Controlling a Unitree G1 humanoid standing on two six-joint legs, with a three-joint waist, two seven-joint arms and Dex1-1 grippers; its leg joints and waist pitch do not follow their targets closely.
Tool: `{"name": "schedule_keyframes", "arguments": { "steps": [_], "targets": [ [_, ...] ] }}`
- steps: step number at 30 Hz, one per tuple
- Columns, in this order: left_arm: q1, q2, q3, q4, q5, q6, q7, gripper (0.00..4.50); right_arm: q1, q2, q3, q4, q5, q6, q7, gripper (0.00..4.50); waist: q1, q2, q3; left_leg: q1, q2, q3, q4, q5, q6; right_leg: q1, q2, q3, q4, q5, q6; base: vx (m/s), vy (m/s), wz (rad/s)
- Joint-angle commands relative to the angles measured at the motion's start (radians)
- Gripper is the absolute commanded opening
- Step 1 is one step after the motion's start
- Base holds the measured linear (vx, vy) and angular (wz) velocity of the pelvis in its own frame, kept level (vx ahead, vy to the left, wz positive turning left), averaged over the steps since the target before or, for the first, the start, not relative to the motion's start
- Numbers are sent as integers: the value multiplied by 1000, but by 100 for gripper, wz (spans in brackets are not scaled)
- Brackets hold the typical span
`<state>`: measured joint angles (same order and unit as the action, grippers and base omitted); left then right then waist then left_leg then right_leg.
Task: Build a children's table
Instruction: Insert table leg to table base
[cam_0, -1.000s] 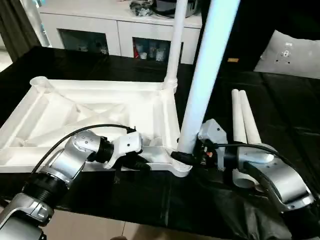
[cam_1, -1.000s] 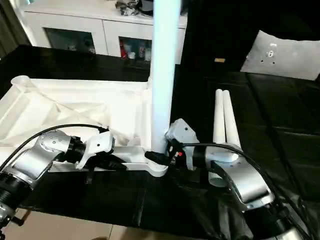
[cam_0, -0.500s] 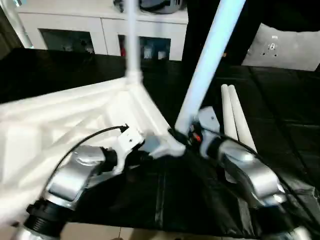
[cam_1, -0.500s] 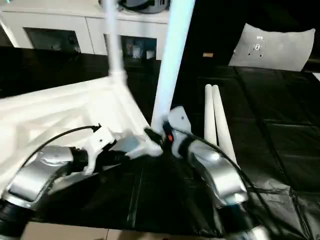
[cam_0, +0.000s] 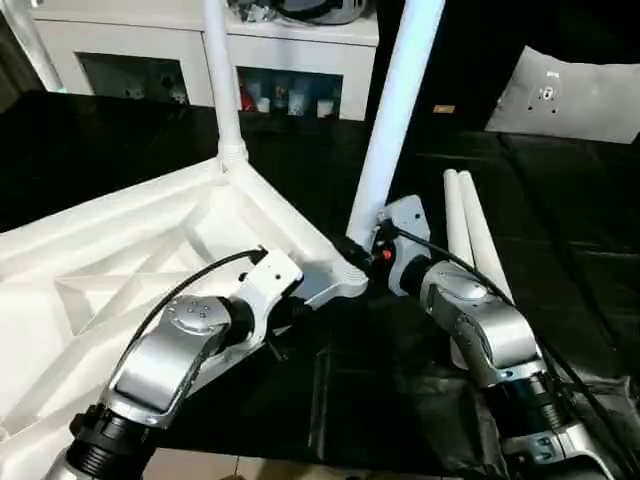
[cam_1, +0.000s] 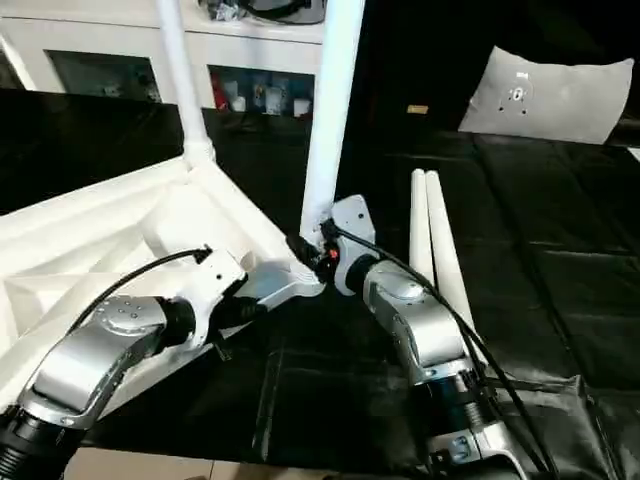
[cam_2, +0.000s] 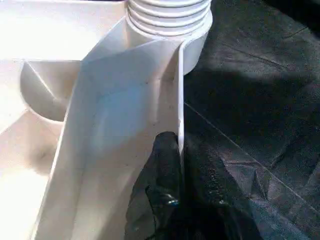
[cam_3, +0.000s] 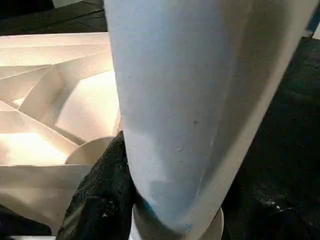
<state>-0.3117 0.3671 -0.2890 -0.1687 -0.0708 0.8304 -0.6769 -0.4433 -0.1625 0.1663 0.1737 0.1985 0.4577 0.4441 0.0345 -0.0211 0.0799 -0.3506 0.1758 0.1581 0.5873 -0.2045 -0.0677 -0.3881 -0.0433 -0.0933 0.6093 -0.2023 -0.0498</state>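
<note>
The upturned table top lies on the black surface. The left hand pinches its rim; the right hand clasps the leg at the near socket. Keep it plumb, then press straight down.

one tabletop, four legs

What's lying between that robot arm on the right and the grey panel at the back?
Two loose white legs lie side by side on the black cloth between the right gripper and the panel, seen in the head views.
</note>
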Motion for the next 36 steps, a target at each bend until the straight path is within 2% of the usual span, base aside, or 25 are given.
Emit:
{"name": "schedule_keyframes", "arguments": {
  "steps": [1,6,7,8,10,11,12,15,19,22,23,26,28,30,33,34,35,36],
  "targets": [
    [-49,-22,-1,-129,-34,-29,-24,0,49,-14,48,128,-38,90,-2,189,10,10,-60,-4,57,-17,-65,-103,34,58,-109,75,-82,-222,-152,0,0,0],
    [-58,-12,-14,-109,-16,-30,-2,0,34,-21,39,164,-53,48,11,189,10,7,-66,-4,57,-16,-63,-87,36,59,-109,74,-78,-179,-164,0,0,0],
    [-58,-11,-14,-109,-16,-30,-3,0,34,-21,38,165,-53,46,11,245,10,6,-66,-5,57,-16,-62,-89,36,60,-110,74,-77,-180,-165,0,0,0],
    [-61,-5,-11,-101,-14,-36,-3,0,30,-20,32,174,-51,33,13,259,10,6,-67,-6,56,-16,-62,-91,35,61,-110,75,-78,-185,-163,0,0,0],
    [-65,-3,-6,-91,-14,-45,-2,0,27,-16,23,181,-51,25,6,259,11,4,-71,-3,57,-16,-60,-85,34,60,-109,74,-76,-176,-166,0,0,0],
    [-67,-2,-4,-85,-13,-51,-1,0,24,-13,16,186,-48,26,1,278,14,6,-71,-4,55,-14,-58,-75,36,60,-109,75,-75,-158,-175,0,0,0],
    [-69,2,-4,-81,-11,-55,-3,0,23,-11,12,189,-48,22,-2,278,14,4,-74,-6,56,-16,-58,-63,36,64,-109,75,-70,-137,-177,0,0,0],
    [-75,24,-10,-59,-2,-82,-17,0,19,-2,-5,195,-31,22,8,313,15,6,-75,-3,57,-15,-58,-64,39,62,-108,74,-70,-128,-180,0,0,0],
    [-78,38,-12,-40,-2,-106,-28,0,22,1,-12,194,-29,-13,11,347,24,8,-79,-3,58,-15,-56,-42,38,64,-109,73,-64,-87,-187,0,0,0],
    [-83,59,-19,-13,-1,-153,-54,0,35,-6,-14,173,-32,-45,12,357,31,8,-82,-3,58,-15,-55,-25,39,64,-108,74,-58,-44,-192,0,0,0],
    [-85,63,-22,-5,-1,-166,-62,0,37,-6,-18,169,-33,-48,7,379,33,8,-82,-2,57,-13,-54,-28,39,65,-110,75,-58,-37,-193,0,0,0],
    [-94,75,-17,26,-5,-194,-81,0,51,-10,-24,141,-32,-76,14,399,36,8,-81,-1,57,-13,-55,-38,36,64,-108,75,-59,-52,-190,0,0,0],
    [-101,95,-27,48,1,-217,-103,0,64,-14,-27,112,-15,-77,38,408,38,3,-81,-2,58,-13,-56,-45,34,66,-110,75,-60,-67,-182,0,0,0],
    [-103,117,-35,73,5,-252,-131,0,90,-15,-30,62,12,-58,63,426,40,7,-81,-2,57,-14,-57,-50,37,65,-109,75,-61,-83,-169,0,0,0],
    [-104,128,-32,98,2,-282,-153,0,126,-36,-9,19,-3,-83,77,439,45,7,-81,0,58,-14,-57,-50,34,63,-107,74,-62,-87,-161,0,0,0],
    [-106,130,-33,102,2,-286,-157,0,134,-41,-9,10,-2,-79,80,445,47,19,-80,2,59,-14,-56,-50,30,59,-108,74,-60,-80,-164,0,0,0],
    [-107,133,-34,107,1,-291,-165,0,145,-48,-10,-5,0,-77,82,445,48,14,-81,4,61,-13,-56,-56,28,60,-107,74,-61,-75,-167,0,0,0],
    [-108,134,-35,109,0,-293,-170,0,155,-54,-13,-18,1,-76,82,445,49,15,-81,3,60,-14,-57,-57,27,61,-107,74,-61,-73,-170,0,0,0]
  ]
}}
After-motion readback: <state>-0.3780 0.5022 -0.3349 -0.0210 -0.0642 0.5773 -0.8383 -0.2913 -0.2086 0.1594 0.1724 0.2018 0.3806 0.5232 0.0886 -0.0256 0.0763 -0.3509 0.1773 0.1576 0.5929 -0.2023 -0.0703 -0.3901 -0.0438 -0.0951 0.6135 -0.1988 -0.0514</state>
